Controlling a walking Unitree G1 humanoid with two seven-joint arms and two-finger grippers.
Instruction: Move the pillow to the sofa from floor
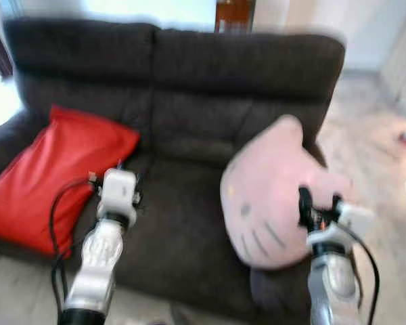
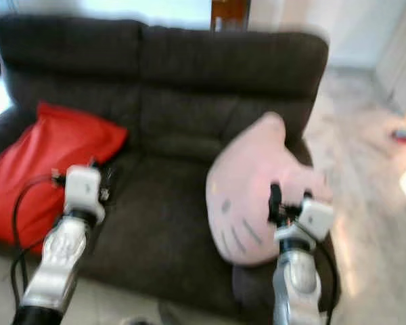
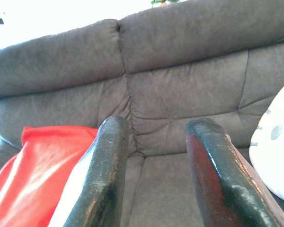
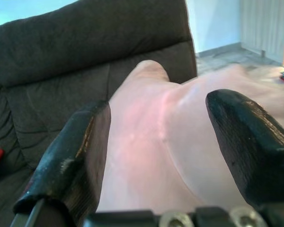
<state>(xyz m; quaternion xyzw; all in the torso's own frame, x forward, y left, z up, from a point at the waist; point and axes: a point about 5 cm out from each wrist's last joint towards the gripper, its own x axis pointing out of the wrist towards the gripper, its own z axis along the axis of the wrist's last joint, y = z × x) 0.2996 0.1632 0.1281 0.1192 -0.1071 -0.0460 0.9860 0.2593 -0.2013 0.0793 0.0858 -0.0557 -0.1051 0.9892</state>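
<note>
The pink pillow [image 1: 267, 196] rested on the sofa [image 1: 183, 230] seat at four o'clock, the right gripper [image 1: 318, 202] at its edge, jaws spread. It looked soft, light, best pinched at an edge. Left gripper [image 3: 154, 165] hovered with jaws apart.

The sofa [image 1: 183, 135] fills the middle of the frame. A cushion [image 1: 54, 176] leans in its left corner. The pillow [image 1: 271, 196] sits on the right seat. The left hand [image 1: 118, 166] is beside the cushion. The right hand [image 1: 318, 203] is against the pillow's lower right.
</note>
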